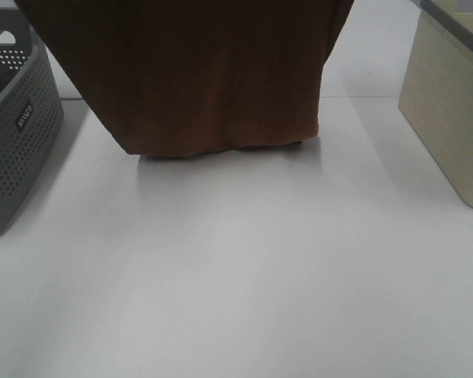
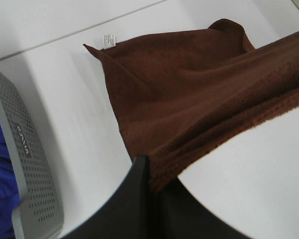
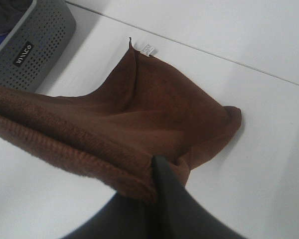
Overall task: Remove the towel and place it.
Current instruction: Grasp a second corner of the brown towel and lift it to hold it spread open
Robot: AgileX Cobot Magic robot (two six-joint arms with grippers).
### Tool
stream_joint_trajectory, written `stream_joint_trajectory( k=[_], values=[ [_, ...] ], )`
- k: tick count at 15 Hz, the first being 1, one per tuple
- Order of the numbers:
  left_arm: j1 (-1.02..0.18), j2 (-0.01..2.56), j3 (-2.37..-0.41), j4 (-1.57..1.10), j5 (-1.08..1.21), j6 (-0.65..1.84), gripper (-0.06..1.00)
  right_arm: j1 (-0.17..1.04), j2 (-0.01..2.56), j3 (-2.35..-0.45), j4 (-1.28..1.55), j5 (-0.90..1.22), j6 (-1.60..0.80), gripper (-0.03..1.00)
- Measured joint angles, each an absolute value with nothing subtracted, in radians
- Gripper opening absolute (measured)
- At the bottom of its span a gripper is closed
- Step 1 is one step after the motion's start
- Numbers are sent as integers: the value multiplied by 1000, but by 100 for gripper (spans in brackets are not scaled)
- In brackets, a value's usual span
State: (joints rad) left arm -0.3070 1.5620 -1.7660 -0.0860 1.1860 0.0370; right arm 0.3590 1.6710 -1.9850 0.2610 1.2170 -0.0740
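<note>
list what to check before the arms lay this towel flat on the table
1. Left gripper shut on the towel: ok
2. Right gripper shut on the towel: ok
3. Towel out of the grey basket: ok
4. Far end with the white tag resting on the table: ok
5. Towel spread flat: not ok, it is draped and creased
6. Towel apart from the beige bin: ok
</note>
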Motion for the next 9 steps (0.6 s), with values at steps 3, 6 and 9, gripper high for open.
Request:
stream_joint_trajectory(
  k=[3,6,9],
  values=[
    [-308,1472,-1606,-119,1174,19,0,360,1557,-1847,271,1219,-75,1],
    [-315,1403,-1488,-177,1172,29,0,360,1450,-1656,273,1217,-75,1],
    [-315,1317,-1387,-208,1169,41,0,360,1364,-1528,309,1214,-73,1]
  ],
)
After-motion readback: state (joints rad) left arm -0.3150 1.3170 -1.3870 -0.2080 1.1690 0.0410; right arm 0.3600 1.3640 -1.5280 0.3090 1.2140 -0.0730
